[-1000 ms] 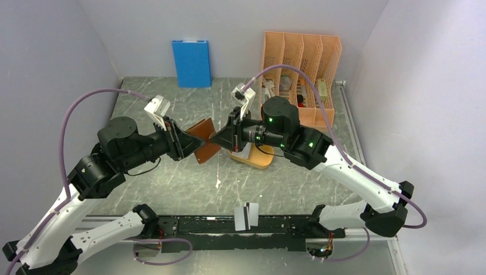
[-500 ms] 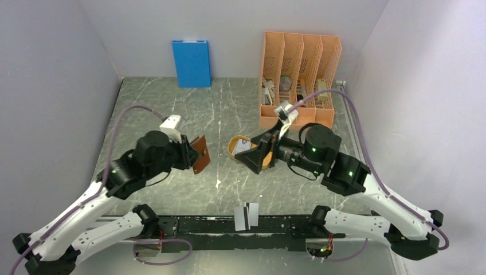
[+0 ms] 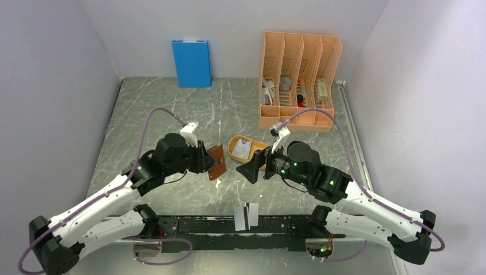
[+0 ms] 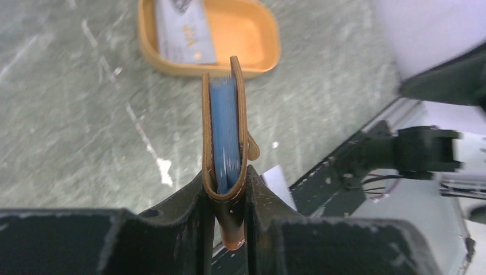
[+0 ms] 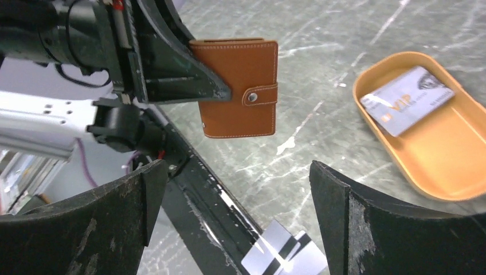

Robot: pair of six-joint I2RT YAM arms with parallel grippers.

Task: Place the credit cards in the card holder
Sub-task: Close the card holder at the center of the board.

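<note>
The card holder is a brown leather wallet with a snap button, held off the table, edge-up. My left gripper is shut on its folded lower end. Blue plastic sleeves sit between its leather sides. In the right wrist view the card holder hangs ahead and to the left of my right gripper, which is open and empty. A grey card lies in the orange tray. A white card with a black stripe lies at the near edge.
The orange oval tray sits on the marble table beyond my right gripper. A tall orange file rack stands at the back right and a blue box leans on the back wall. A black rail runs along the near edge.
Both arms have pulled back toward the near edge and apart. The right gripper, shut beside the wallet a second ago, has opened. The left gripper still grips the wallet.
</note>
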